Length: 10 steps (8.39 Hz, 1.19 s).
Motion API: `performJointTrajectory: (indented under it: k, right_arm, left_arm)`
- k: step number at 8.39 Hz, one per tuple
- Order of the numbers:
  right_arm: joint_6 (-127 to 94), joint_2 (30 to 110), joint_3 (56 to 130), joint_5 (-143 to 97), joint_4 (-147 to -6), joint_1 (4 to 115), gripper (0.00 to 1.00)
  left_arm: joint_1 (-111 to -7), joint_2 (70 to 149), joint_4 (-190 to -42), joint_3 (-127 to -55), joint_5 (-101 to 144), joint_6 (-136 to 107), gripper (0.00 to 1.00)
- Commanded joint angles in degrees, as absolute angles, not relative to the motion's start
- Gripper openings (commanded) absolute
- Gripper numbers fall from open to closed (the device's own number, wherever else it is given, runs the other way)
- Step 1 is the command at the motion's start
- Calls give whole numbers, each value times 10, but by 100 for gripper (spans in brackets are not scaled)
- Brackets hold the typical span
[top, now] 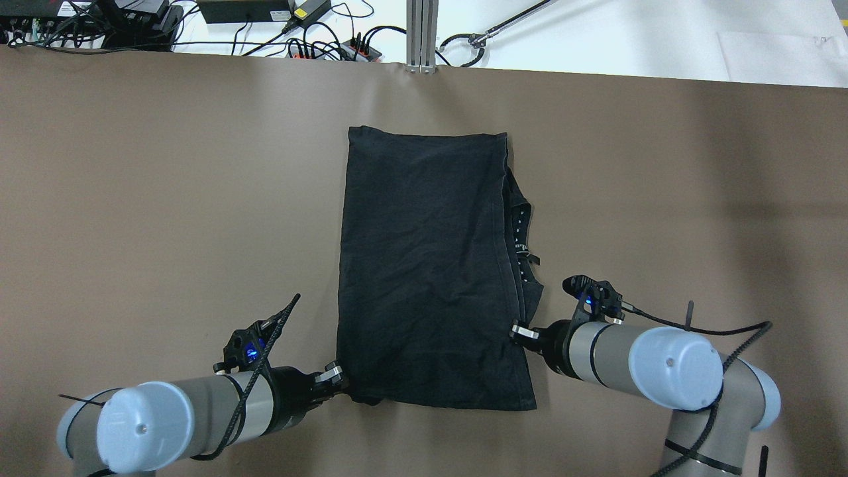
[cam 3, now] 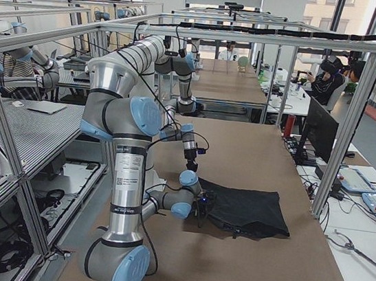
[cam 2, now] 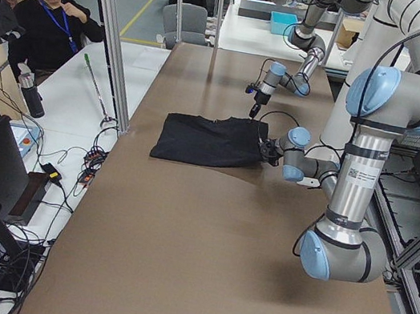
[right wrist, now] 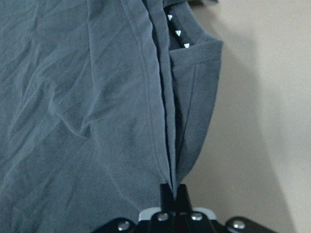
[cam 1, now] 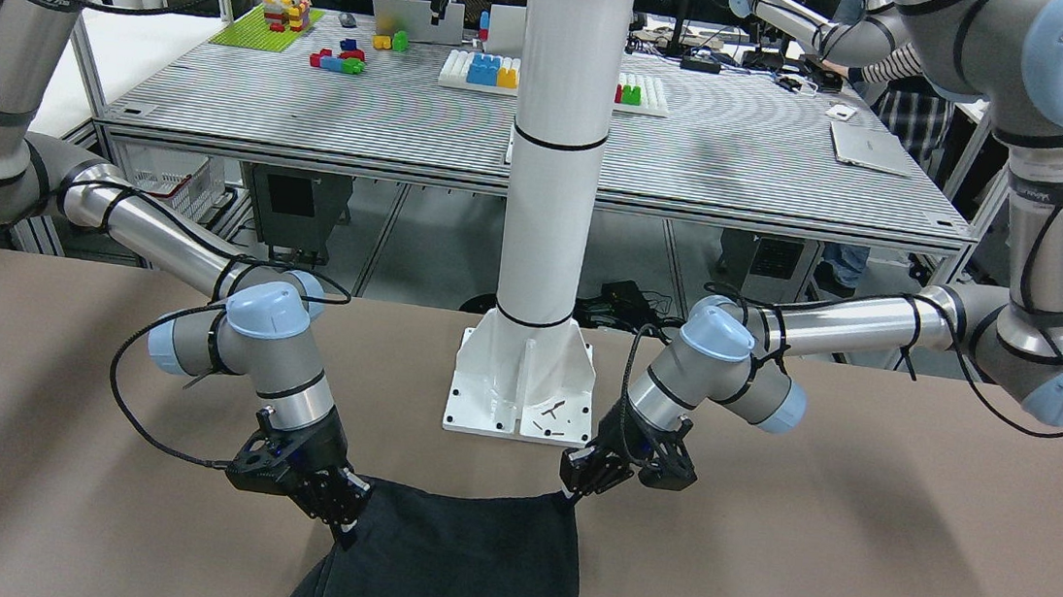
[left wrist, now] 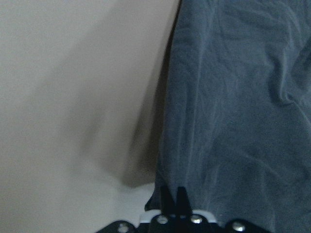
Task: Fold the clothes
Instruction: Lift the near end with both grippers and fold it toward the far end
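The clothes (top: 424, 265) are one black garment held up at its near end, its far end lying on the brown table, seen from above as a tall rectangle, with folded layers and a white-dotted collar band (top: 520, 232) showing along its right edge. My left gripper (top: 338, 381) is shut on the garment's near left corner; in the left wrist view its fingertips (left wrist: 174, 194) pinch the fabric edge (left wrist: 233, 121). My right gripper (top: 519, 329) is shut on the stacked layers at the right edge, low down. The right wrist view shows the hems (right wrist: 73, 121) running into the closed tips (right wrist: 174, 190).
The white pillar base (cam 1: 523, 385) stands just behind the garment's near edge, between the two arms. Cables and power strips (top: 298, 33) lie beyond the table's far edge. A person (cam 2: 48, 15) sits off to the side past the far edge.
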<state>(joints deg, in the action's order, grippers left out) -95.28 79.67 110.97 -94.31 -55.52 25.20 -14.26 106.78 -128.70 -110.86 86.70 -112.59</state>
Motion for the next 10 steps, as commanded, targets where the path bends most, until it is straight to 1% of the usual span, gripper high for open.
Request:
performJointTrajectory:
  k: [1,2,3,4,5,7,8,10]
  right_arm:
    - [-954,901,1224,-940,-555,185,0]
    - [-954,935,1270,-941,-555,172,0]
    - [-954,936,1275,-944,-555,175,0]
    - [-953,926,1268,-946,-558,178,0]
    - [-949,901,1259,-947,-591,199,0]
    - [-941,784,1218,-955,-706,255,0]
    - [-934,758,1210,-955,-733,280,0]
    - [-884,754,1195,-955,-733,313,0]
  left_arm:
    - [-111,1000,-1268,-1259,880,-1126,0]
    - [-113,993,-1211,-1325,898,-1126,0]
    - [-131,1015,-1154,-1346,923,-1125,0]
    - [-174,1064,-1128,-1320,932,-1115,0]
    - [-218,1107,-1101,-1288,952,-1081,0]
    - [-306,1162,-1068,-1214,989,-1034,0]
    - [-343,1179,-1068,-1182,1011,-1016,0]
    - [-381,1220,-1068,-1109,1024,-991,0]
